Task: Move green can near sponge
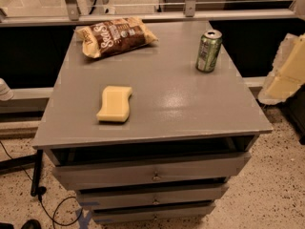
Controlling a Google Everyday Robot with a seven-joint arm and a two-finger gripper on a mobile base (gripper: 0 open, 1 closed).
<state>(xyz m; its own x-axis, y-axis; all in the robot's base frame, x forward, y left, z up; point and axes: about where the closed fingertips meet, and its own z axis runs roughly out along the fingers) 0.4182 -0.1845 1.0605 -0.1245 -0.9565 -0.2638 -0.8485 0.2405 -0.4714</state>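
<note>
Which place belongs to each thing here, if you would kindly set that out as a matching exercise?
Things:
1. pale green aluminium drink can
2. flat pale yellow sponge
3. brown crinkled snack bag
4. pale claw

Places:
A. rear left of the grey tabletop
B. off the table, at the right edge of view
C. front left of the tabletop, lying flat
D. rear right of the tabletop, upright

Pairs: 1-D, 2-C, 3-A, 4-B

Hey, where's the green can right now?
In the camera view the green can stands upright near the table's far right corner, right of the snack bag, apart from the sponge; the hand is beyond the table's right side.
</note>
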